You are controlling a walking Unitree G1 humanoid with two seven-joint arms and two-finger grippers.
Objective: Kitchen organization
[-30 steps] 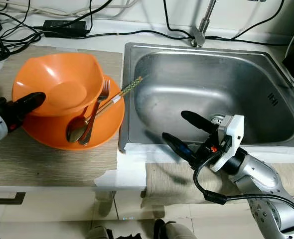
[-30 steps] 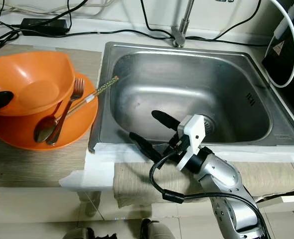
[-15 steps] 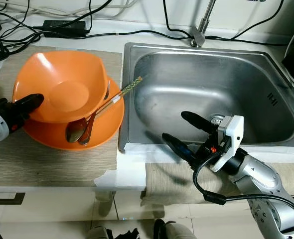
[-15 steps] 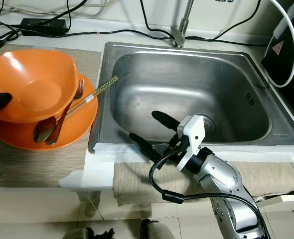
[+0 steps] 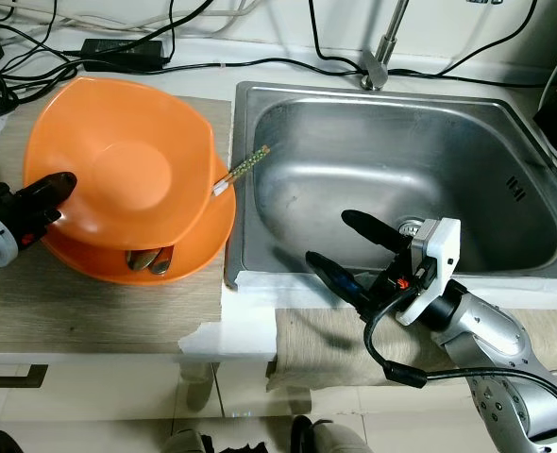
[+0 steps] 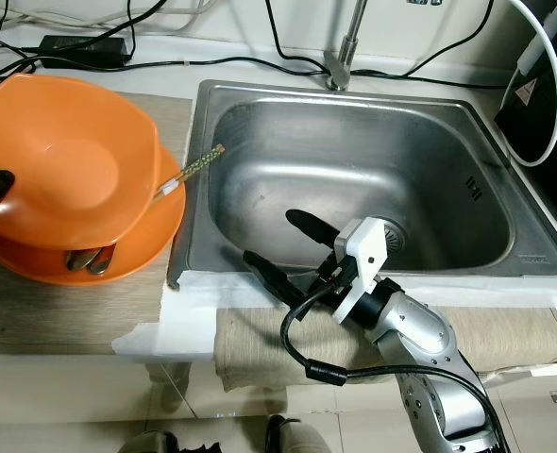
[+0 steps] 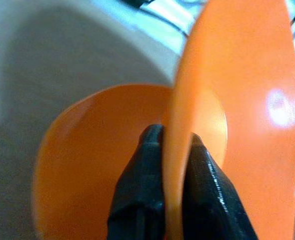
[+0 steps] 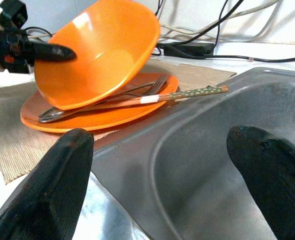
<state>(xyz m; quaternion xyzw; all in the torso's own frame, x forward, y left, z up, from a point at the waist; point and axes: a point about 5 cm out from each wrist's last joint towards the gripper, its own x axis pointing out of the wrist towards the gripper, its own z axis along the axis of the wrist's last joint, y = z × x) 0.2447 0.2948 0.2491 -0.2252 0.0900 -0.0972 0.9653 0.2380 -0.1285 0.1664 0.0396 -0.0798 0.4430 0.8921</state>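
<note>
The left hand (image 5: 59, 184) pinches the rim of the one orange bowl (image 5: 123, 170), one finger inside the wall and one outside, as the left wrist view shows with the thin orange edge clamped between the two black fingers (image 7: 142, 170). The bowl is tilted up on edge, its lower side resting on the single orange plate (image 5: 198, 241) that lies on the bench (image 5: 80, 302) just beside the sink (image 5: 392, 123), on the sink's left. The bowl looks like stiff, smooth plastic: probably light, unlikely to break, but glossy enough to slip or swing in a rim pinch, so a hold deep over the rim is the safer one, I judge. Under the tilted bowl lie a spoon (image 8: 55, 114) and a fork (image 8: 147, 86), one of each as far as I can see, with one pair of chopsticks (image 5: 244, 170) reaching from the plate over the sink's near-left edge. These are thin and hard, likely to slide on the plate if the bowl drags across them. The right hand (image 5: 349, 241) hangs with its two fingers spread wide apart, holding nothing, over the front rim of the sink, near the drain. I count one faucet (image 5: 380, 52) behind the sink.
</note>
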